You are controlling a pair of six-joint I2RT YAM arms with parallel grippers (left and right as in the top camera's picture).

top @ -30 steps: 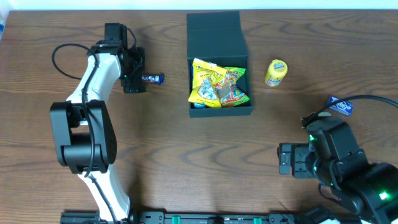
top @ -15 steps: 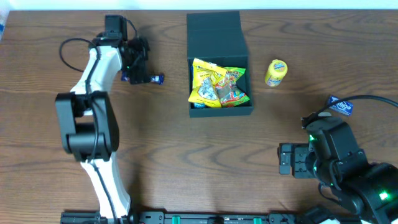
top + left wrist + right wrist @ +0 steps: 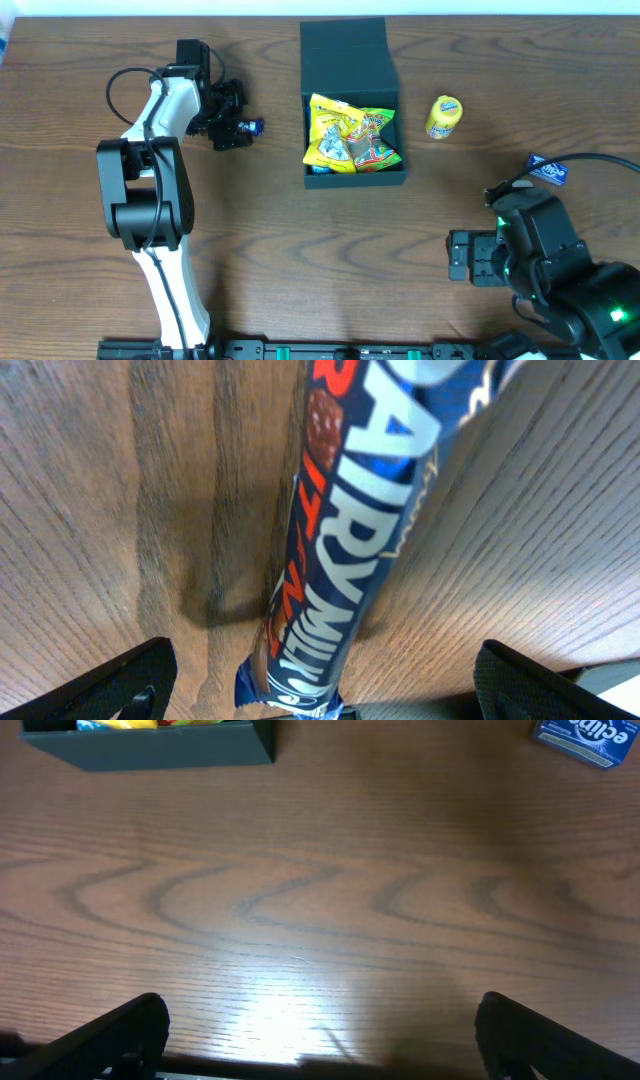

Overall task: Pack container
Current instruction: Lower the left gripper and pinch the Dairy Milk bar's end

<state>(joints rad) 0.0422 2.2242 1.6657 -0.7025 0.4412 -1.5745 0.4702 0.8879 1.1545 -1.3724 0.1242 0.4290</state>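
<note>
The container is a dark teal box in the middle of the table, its lid folded back. Yellow snack packets lie inside it. Left of it a blue Dairy Milk chocolate bar lies flat on the wood. My left gripper is low over the bar's left end and open. In the left wrist view the bar runs between the wide-apart fingers, touching neither, with my left gripper over its end. My right gripper is open at the front right, over bare wood.
A yellow canister lies right of the container. A small blue packet lies near the right edge, also in the right wrist view. The container's front wall shows at the top left of that view.
The left arm has lowered and shifted a little right, and the open gripper now sits turned over the chocolate bar's end. The bar and the right arm have not moved.
</note>
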